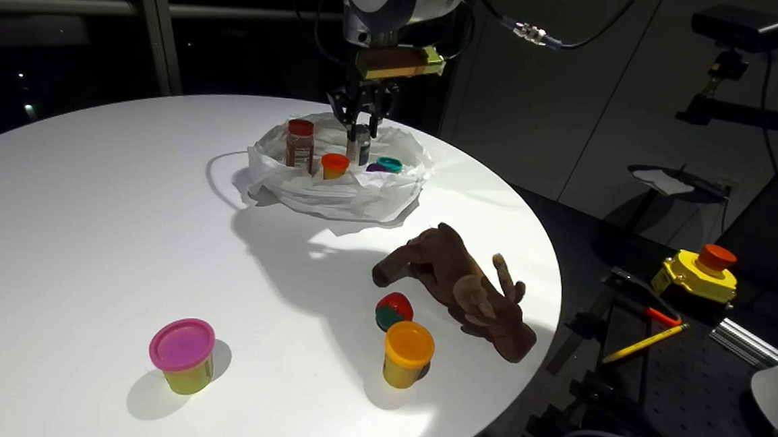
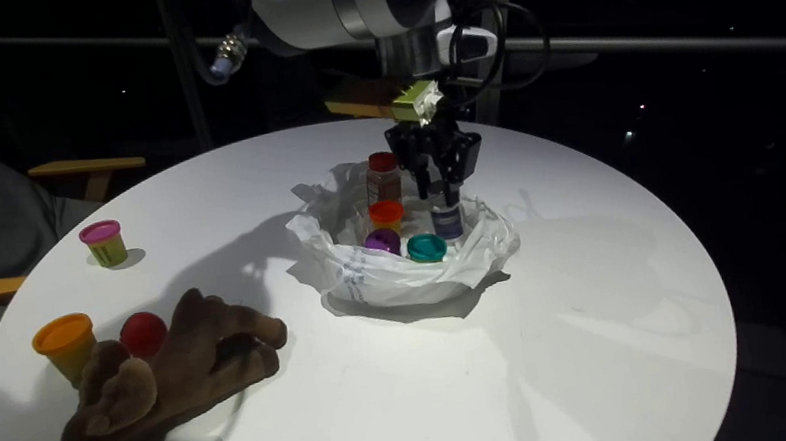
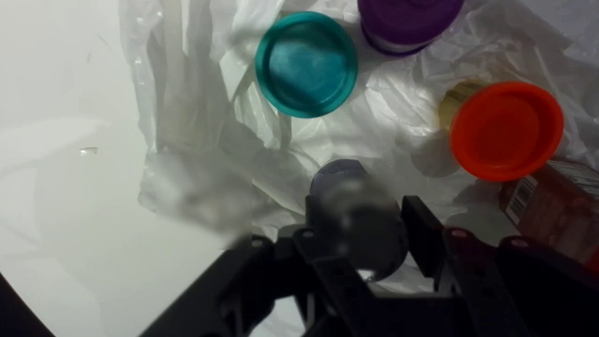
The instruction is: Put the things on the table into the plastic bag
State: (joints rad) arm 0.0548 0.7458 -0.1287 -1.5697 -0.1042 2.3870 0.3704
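Filling plastic bag (image 2: 402, 286): four containers (image 2: 427, 248) in, gripper (image 2: 438, 197) releasing jar (image 2: 448, 225) inside; pink-lidded cup (image 1: 183, 356), orange cup (image 1: 408, 355), ball (image 2: 144, 334), plush (image 2: 177, 380) remaining.

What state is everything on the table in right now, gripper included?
Plastic bag: open, rim spread wide
Grey jar: being released, inside bag
Gripper: opening around grey jar
Red-lidded jar: upright, in bag
Scarlet-lidded cup: capped, in bag
Teal-lidded cup: capped, in bag
Purple-lidded pot: in bag, tilt unclear
Pink-lidded cup: capped, upright outside
Orange-lidded cup: capped, upright outside
Red ball: resting outside
Plush animal: lying on its side
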